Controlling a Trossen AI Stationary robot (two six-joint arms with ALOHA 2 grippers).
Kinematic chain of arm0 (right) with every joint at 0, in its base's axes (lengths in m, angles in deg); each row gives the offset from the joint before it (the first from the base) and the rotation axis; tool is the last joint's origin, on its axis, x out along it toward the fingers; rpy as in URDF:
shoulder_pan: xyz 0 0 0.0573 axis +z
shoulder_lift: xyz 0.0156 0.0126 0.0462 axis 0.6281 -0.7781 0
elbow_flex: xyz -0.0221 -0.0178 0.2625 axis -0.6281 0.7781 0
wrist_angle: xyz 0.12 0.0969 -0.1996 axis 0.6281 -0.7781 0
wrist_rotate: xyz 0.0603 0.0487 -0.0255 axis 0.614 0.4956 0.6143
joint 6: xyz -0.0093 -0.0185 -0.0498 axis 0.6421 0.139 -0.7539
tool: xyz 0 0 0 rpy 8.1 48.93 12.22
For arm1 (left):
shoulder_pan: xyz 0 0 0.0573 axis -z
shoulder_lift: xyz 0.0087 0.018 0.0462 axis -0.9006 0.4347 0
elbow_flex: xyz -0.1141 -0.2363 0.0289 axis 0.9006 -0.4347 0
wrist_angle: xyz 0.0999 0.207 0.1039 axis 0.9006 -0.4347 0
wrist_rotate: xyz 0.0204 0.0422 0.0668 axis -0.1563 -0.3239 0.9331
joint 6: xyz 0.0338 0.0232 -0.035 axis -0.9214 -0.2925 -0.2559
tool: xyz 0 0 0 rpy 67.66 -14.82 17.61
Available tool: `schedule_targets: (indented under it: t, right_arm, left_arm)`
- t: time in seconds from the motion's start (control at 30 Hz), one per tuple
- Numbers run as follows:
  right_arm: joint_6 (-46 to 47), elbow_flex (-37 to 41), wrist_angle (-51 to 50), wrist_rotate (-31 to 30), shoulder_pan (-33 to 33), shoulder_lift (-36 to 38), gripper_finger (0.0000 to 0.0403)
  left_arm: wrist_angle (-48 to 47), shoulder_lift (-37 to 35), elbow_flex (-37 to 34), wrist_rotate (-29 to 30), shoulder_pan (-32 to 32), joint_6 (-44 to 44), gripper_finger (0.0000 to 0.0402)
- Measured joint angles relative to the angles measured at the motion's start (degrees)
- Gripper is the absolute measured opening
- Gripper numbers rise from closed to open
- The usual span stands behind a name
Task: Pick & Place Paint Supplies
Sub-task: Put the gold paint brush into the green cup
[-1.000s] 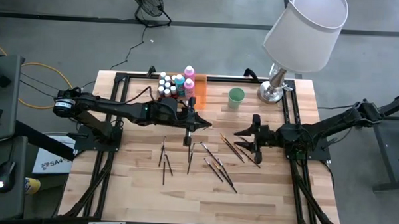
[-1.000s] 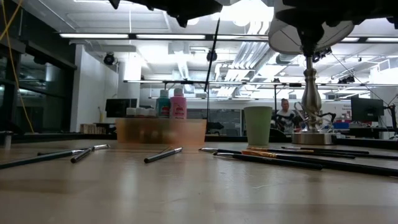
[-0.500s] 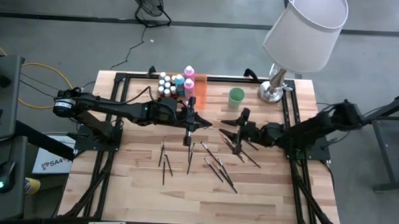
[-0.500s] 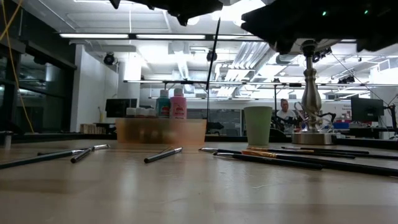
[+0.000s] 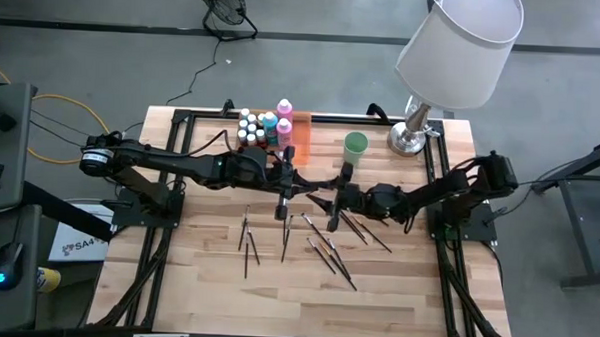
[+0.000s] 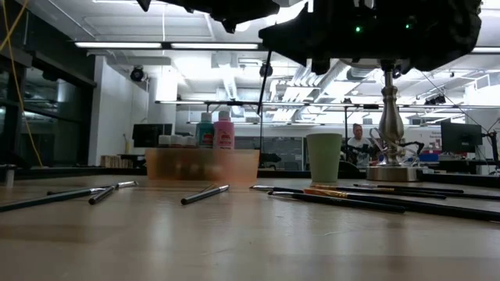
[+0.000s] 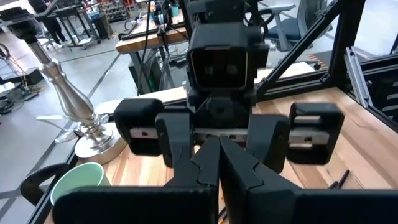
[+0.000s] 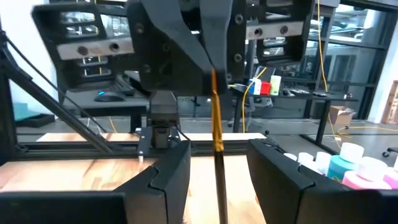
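Note:
My left gripper (image 5: pixel 286 181) hangs over the table's middle, shut on a thin dark paintbrush (image 8: pixel 217 137) with an orange band. The brush shows as a thin upright line in the low view (image 6: pixel 266 117). My right gripper (image 5: pixel 339 193) is open and faces the left gripper from the table's right. Its fingers (image 8: pixel 168 180) stand wide on either side of the line to the brush, short of it. Several paintbrushes (image 5: pixel 322 244) lie flat on the table. White-capped paint bottles (image 5: pixel 264 127) stand in the orange tray (image 5: pixel 301 129). My left gripper pinches the paintbrush near its upper end (image 8: pixel 213 78) between its two fingers. The fingers come level from the table's left and lie across the brush. The brush hangs upright below them; I cannot tell whether its lower end touches the table.
A pale green cup (image 5: pixel 355 145) stands at the back, right of the tray. A lamp with a white shade (image 5: pixel 413 137) stands at the back right. Black frame rails (image 5: pixel 179 184) run along both sides. A person sits in the room far behind (image 6: pixel 358 140).
My right gripper has moved toward the table's left, over the lying brushes, toward the left gripper and the hanging brush, and has stayed open. The brush hangs as before.

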Motion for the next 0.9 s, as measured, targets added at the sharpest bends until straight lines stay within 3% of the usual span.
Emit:
schedule_targets:
  t: [0.23,0.6,0.9]
  right_arm:
    - [-0.8,0.0,0.1,-1.3,0.8,0.4,0.0117]
    - [-1.4,0.0,0.1,-1.1,1.0,0.4,0.0015]
    - [0.1,0.0,-0.4,-2.1,1.0,0.4,0.0007]
  left_arm:
    - [-0.7,0.0,0.0,0.0,0.0,0.0,0.0]
    - [-1.1,0.0,0.0,0.1,0.0,0.0,0.0]
    - [-2.2,0.0,0.0,0.3,0.0,-3.2,0.0009]
